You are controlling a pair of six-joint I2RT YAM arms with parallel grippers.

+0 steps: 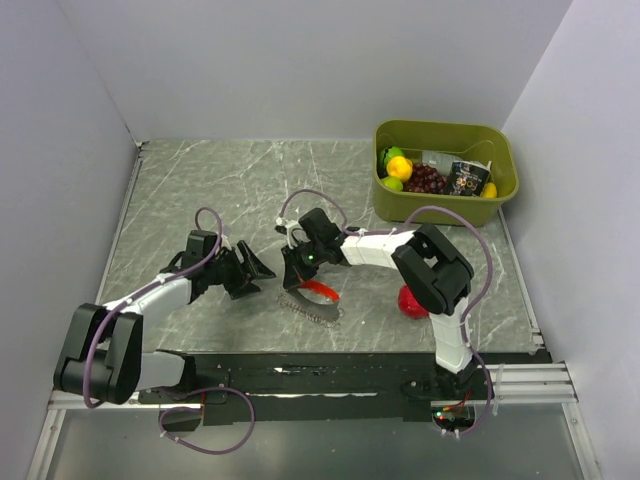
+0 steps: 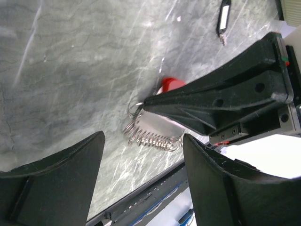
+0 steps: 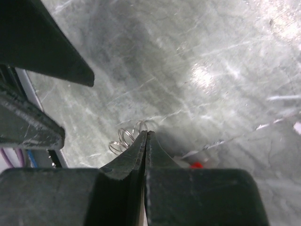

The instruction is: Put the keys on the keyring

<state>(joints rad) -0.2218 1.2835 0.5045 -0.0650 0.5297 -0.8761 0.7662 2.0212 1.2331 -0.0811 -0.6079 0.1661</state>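
Observation:
The keyring lies on the marble table near its front edge: a curved red and grey holder with a row of wire rings. My right gripper is shut, its tips pressed flush at the ring end of the keyring; nothing shows between them. My left gripper stands open just left of the keyring, with nothing between its fingers. A small dark key tag with a pale centre lies farther off in the left wrist view.
A round red fruit sits on the table right of the keyring, beside the right arm. At the back right stands a green bin with fruit and packets. A black rail runs along the table's near edge.

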